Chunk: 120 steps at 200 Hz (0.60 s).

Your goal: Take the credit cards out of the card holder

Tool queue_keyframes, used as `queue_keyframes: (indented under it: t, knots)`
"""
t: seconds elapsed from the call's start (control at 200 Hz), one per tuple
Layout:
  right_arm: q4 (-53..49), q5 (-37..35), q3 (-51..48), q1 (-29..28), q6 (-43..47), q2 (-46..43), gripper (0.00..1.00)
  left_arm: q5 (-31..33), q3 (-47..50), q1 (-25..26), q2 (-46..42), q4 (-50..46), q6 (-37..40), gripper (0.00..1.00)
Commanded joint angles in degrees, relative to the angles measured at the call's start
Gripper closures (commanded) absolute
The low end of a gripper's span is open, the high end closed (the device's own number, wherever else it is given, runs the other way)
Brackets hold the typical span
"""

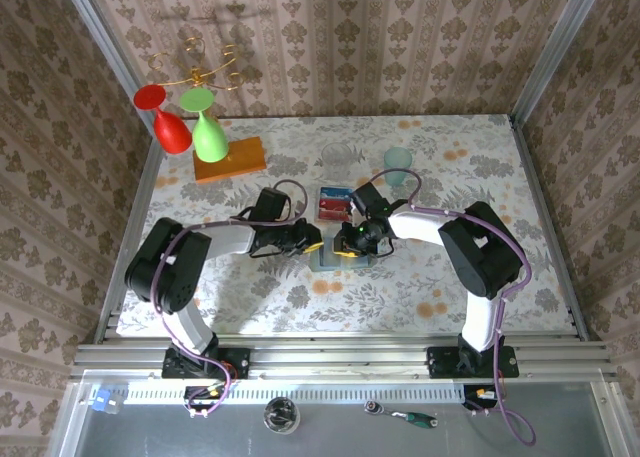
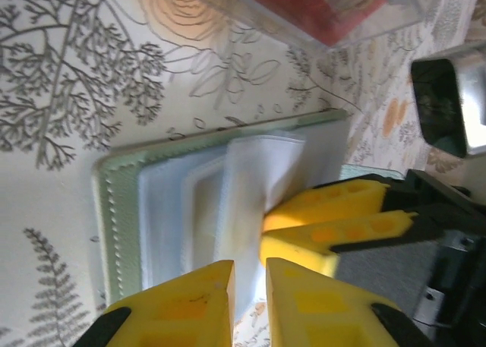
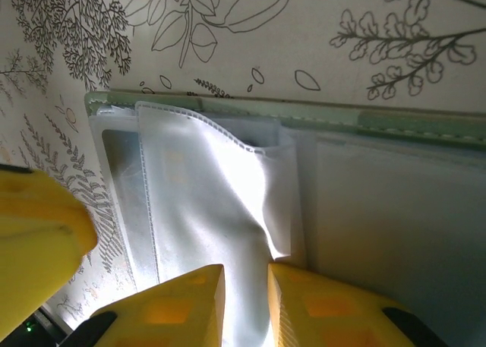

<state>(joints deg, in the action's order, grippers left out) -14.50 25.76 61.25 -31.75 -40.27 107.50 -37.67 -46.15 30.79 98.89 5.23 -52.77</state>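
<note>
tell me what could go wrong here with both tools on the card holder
The right tool seems set to pinch only a thin sleeve; pulling may tear it or lift the whole card holder. The left tool sits so close the two could collide.

The card holder [image 1: 345, 262] lies mid-way on the table [image 1: 480, 177]; the credit cards [image 1: 333, 204] just at its 12 o'clock, the cup [image 1: 398, 163] farther at 1 o'clock, the block [image 1: 232, 161] at 10 o'clock
</note>
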Motion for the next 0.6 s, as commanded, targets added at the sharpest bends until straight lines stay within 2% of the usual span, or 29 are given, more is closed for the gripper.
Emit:
queue_keyframes:
  t: [0.0,0.305,0.595]
  knots:
    - [-0.90,-0.89,-2.08,0.39,1.09,0.09,0.75,0.40,-1.77,0.49,2.08,-1.88,-0.26,0.77]
    - [0.25,-0.44,-3.02,0.46,0.55,-0.11,0.74,0.40,-4.19,1.95,4.99,-3.64,0.22,0.70]
    - [0.52,-0.12,-2.97,0.46,0.48,0.04,0.74,0.41,-4.65,2.35,5.17,-3.60,0.13,0.71]
